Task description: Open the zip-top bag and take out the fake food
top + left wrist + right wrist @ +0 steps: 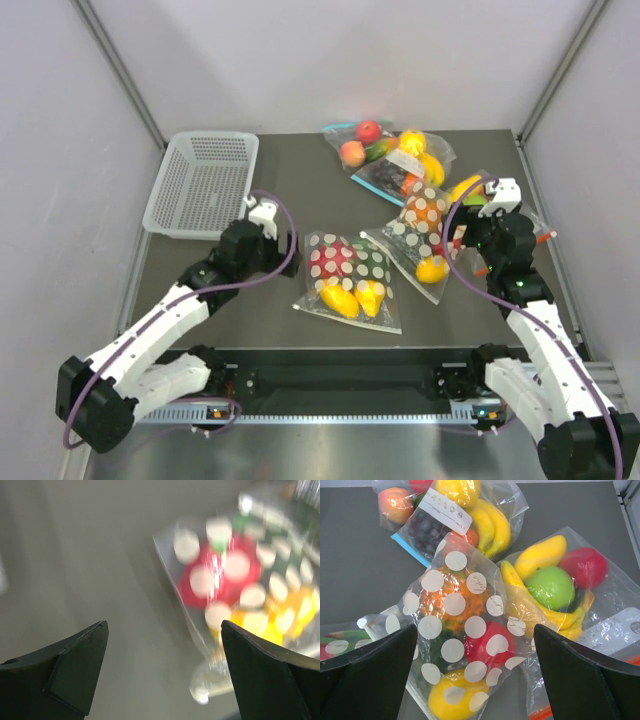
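Observation:
The zip-top bag [350, 280], clear with white polka dots, lies flat at the table's middle. The fake food shows through it: a red piece [332, 262], a green one [372, 266] and yellow pieces [352, 298]. My left gripper [285, 250] is open and empty just left of the bag. In the blurred left wrist view the gripper [165, 670] hangs over bare table, with the bag [235, 575] ahead to the right. My right gripper [462, 235] is open and empty. In the right wrist view it [475, 675] hovers over the other dotted bag [455, 630], which shows orange.
The orange-showing dotted bag [420, 235] lies right of the task's bag. Undotted bags of toy fruit [395, 155] lie at the back right, one with a green apple [555, 587]. A white mesh basket [200, 180] stands at the back left. Grey walls enclose the table.

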Robot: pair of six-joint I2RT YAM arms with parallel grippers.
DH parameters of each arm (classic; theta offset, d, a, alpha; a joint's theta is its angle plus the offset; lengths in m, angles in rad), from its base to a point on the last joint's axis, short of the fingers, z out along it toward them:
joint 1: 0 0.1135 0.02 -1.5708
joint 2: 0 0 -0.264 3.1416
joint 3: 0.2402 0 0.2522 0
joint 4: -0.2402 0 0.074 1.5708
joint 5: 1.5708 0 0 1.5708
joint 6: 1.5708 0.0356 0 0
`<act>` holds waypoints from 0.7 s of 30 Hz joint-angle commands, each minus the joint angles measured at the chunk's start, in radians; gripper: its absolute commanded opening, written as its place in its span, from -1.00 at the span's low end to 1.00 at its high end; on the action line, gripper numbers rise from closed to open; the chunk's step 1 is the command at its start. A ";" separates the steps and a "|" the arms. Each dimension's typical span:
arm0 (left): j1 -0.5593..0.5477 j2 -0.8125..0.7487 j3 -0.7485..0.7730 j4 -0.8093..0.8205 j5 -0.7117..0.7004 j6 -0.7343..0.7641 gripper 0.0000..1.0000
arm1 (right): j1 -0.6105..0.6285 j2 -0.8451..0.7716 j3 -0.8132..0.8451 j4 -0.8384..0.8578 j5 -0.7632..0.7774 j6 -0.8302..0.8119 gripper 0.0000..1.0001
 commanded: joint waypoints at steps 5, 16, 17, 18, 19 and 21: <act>-0.113 -0.052 -0.173 0.067 0.054 -0.163 0.98 | 0.010 -0.003 0.045 0.017 -0.001 -0.003 1.00; -0.125 -0.040 -0.303 0.162 0.146 -0.254 0.94 | 0.010 -0.020 0.041 0.007 -0.021 0.001 0.99; -0.125 -0.020 -0.309 0.180 0.157 -0.261 0.91 | 0.012 -0.021 0.041 0.006 -0.021 0.001 0.99; -0.127 -0.009 -0.317 0.198 0.182 -0.272 0.88 | 0.012 -0.021 0.041 0.007 -0.020 0.003 0.99; -0.128 -0.002 -0.326 0.214 0.192 -0.277 0.84 | 0.012 -0.020 0.039 0.006 -0.021 0.001 0.99; -0.132 0.014 -0.346 0.260 0.209 -0.294 0.73 | 0.015 -0.018 0.038 0.006 -0.021 0.003 0.99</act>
